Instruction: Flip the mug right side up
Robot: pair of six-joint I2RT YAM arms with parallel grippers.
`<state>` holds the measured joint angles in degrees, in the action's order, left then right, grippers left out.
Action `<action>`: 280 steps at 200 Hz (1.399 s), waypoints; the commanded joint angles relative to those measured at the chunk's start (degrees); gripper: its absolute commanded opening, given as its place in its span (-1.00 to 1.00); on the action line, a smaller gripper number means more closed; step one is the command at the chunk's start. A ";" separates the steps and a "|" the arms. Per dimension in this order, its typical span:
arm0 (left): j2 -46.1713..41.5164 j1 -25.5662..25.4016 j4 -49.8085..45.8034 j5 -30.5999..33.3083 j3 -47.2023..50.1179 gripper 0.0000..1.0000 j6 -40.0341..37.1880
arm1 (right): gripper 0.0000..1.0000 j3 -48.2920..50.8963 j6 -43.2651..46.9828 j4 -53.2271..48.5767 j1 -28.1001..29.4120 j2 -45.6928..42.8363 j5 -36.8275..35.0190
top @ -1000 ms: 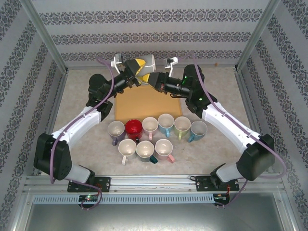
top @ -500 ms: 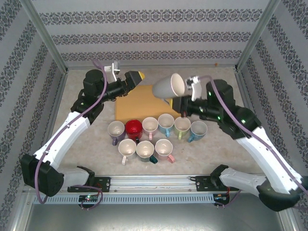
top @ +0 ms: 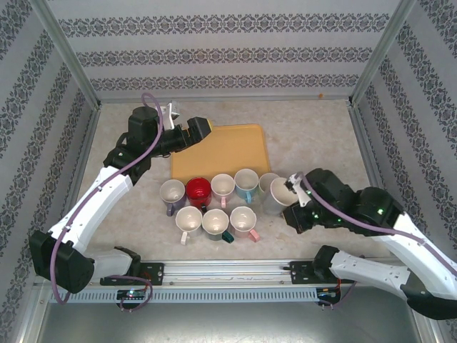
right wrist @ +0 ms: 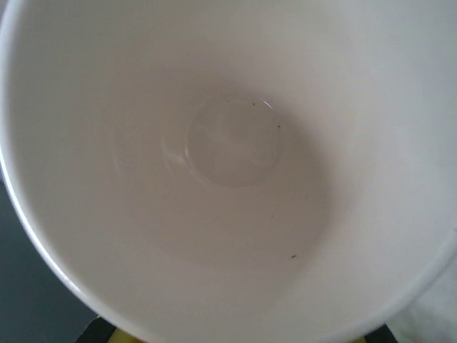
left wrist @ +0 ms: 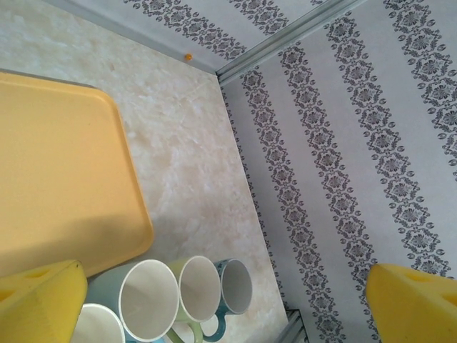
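With the right jaws shut on the grey mug [top: 274,196], mouth up at the right end of the mug row [top: 223,184], I'd set it down level and clear of the rest; left jaws gape wide

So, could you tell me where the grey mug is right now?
In the top view the grey mug is gripped by the right pincer right of centre, beside the light green mug and nearer than the yellow tray.
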<state>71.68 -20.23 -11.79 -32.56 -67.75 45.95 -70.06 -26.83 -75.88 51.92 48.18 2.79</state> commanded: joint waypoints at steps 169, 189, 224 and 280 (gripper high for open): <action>-4.69 0.25 -4.72 1.72 1.95 1.00 -4.76 | -0.78 27.97 -24.30 16.23 26.51 0.68 -30.43; -4.79 0.25 -4.75 1.84 2.27 1.00 -4.91 | -0.73 31.04 -26.04 19.85 27.94 0.68 -30.13; -5.23 0.25 -5.32 2.27 2.20 1.00 -5.36 | -0.69 33.78 -28.28 20.82 29.04 0.82 -29.03; -6.05 0.29 -5.16 2.42 3.21 1.00 -5.25 | -0.58 36.16 -29.07 21.87 28.96 0.11 -26.78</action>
<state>67.16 -20.23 -16.38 -30.96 -65.73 42.19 -35.05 -54.24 -56.42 80.51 49.19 -22.85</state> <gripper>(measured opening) 0.998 0.201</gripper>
